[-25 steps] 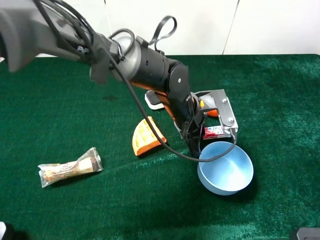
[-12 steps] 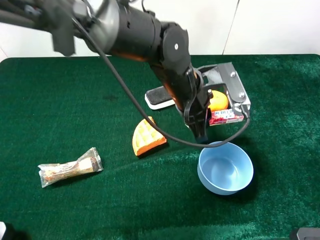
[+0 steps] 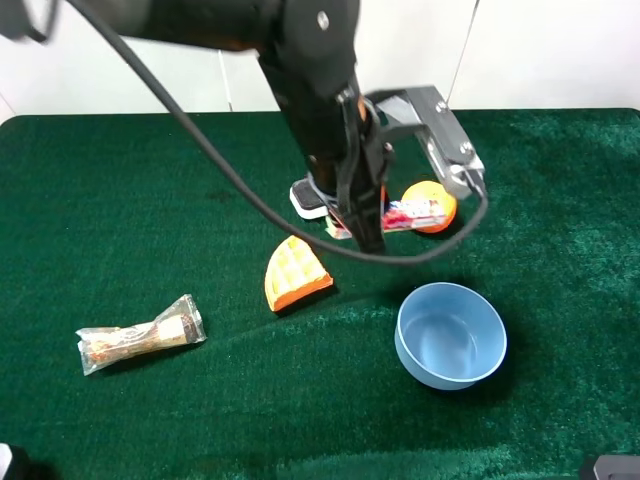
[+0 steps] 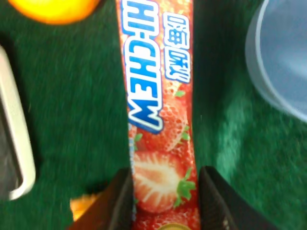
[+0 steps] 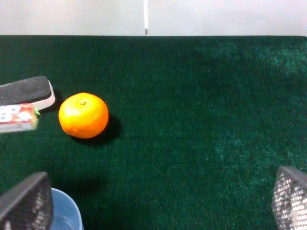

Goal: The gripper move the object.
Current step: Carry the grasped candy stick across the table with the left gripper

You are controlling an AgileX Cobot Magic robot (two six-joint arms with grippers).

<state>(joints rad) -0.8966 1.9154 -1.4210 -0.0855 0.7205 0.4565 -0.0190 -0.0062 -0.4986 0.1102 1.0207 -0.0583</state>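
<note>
Green felt point(image 3: 120, 200) covers the whole table, with a white wall behind it. Above the cloth, the left gripper point(image 3: 368, 218) is clamped on the Hi-Chew strawberry candy stick point(image 3: 412, 212). In the left wrist view the 2 jaws of that gripper point(image 4: 163, 206) press the pack's long sides at 1 end. The rest of the candy stick point(image 4: 156, 110) runs up the picture from them.

The stick's long axis lies across the line of the gripper. In the high view it lies roughly level across the picture. Its held end is over the gap beside the whiteboard eraser point(image 3: 308, 200), and its free end overlaps the mandarin orange point(image 3: 438, 198). It looks to be carried clear of the cloth rather than resting on it.

The blue bowl point(image 3: 420, 360) sits apart from the pack, on the camera side and a little right. The left wrist view shows the bowl point(image 4: 283, 62) off to 1 flank of the wrapper, not ahead of it. Any transfer there would probably need a sideways swing, not a push along the pack's length.

The right gripper point(image 5: 158, 201) hangs with its fingers spread wide, grasping nothing. From it, the stick's end point(image 5: 17, 118) shows at the left edge, left of the orange point(image 5: 83, 115). The left arm is plainly the nearer 1.

The orange waffle wedge point(image 3: 295, 272) and clear-wrapped snack bar point(image 3: 140, 335) lie well apart.
</note>
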